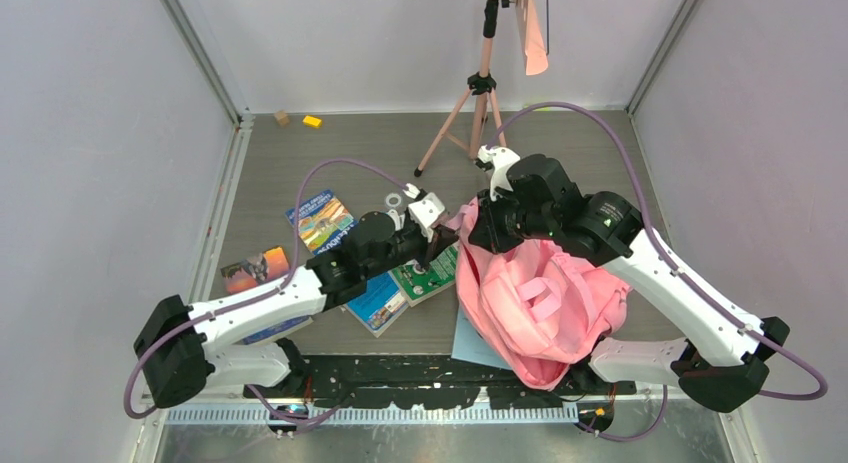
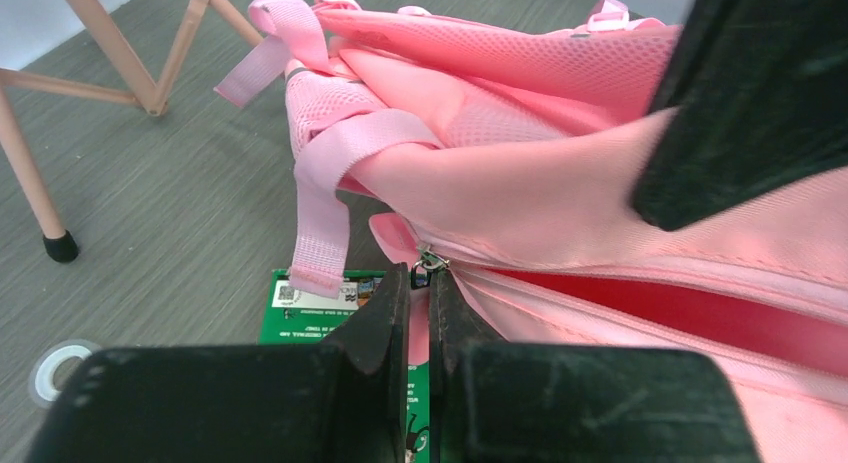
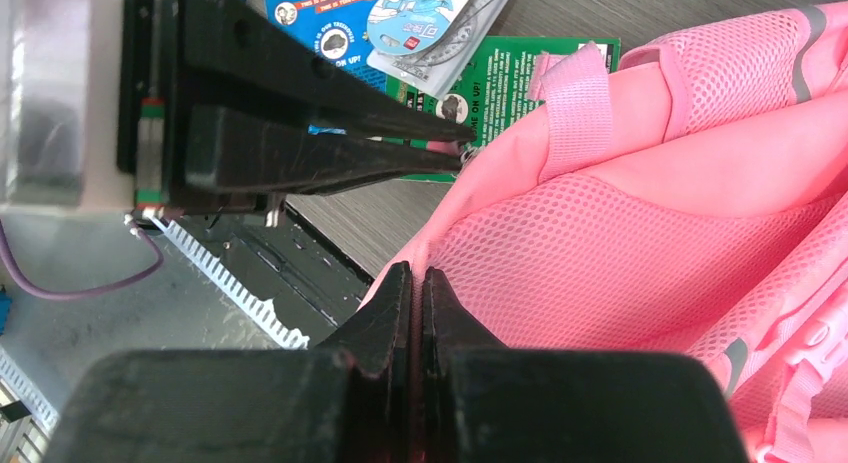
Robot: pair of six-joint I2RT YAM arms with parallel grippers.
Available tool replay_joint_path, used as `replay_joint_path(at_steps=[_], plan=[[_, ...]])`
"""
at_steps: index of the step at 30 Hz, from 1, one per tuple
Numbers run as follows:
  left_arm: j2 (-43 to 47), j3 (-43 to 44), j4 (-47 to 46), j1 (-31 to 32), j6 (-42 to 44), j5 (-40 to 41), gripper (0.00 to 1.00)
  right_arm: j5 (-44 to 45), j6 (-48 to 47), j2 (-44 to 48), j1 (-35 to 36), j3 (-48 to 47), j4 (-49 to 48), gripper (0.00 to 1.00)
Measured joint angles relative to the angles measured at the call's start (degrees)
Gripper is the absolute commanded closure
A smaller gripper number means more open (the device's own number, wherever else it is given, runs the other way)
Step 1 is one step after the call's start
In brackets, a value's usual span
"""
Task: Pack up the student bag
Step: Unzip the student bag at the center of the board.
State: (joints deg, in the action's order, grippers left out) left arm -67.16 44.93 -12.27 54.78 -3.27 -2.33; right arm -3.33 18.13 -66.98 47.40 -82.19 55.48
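The student bag (image 1: 540, 303), a big pink backpack, lies on its side at the table's middle right. My left gripper (image 2: 420, 278) is shut on the pink tab of the zip pull (image 2: 430, 266) at the end of the bag's zip. The zip stands partly parted and shows a red inside (image 2: 700, 313). My right gripper (image 3: 417, 275) is shut on the bag's fabric edge, beside the mesh panel (image 3: 620, 253). In the top view both grippers meet at the bag's upper left corner, left gripper (image 1: 445, 238) and right gripper (image 1: 478, 228) close together. The left fingertips (image 3: 440, 148) also show in the right wrist view.
A green book (image 1: 428, 273), a blue book (image 1: 378, 301) and a colourful book (image 1: 320, 218) lie left of the bag, with a picture card (image 1: 255, 268) farther left. A tape roll (image 1: 394, 200) and a pink tripod (image 1: 480, 93) stand behind. A pale blue sheet (image 1: 472, 343) lies under the bag.
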Motion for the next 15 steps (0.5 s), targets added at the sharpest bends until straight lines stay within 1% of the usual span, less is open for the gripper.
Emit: replay_joint_path(at_steps=[8, 15], plan=[[-5.5, 0.0, -5.7, -5.3, -3.4, -5.4, 1.0, -1.0, 0.0, 0.0, 0.0, -0.7, 0.4, 1.0], [-12.1, 0.6, -9.1, -9.7, -4.3, -8.0, 1.0, -3.9, 0.0, 0.0, 0.0, -0.9, 0.8, 1.0]])
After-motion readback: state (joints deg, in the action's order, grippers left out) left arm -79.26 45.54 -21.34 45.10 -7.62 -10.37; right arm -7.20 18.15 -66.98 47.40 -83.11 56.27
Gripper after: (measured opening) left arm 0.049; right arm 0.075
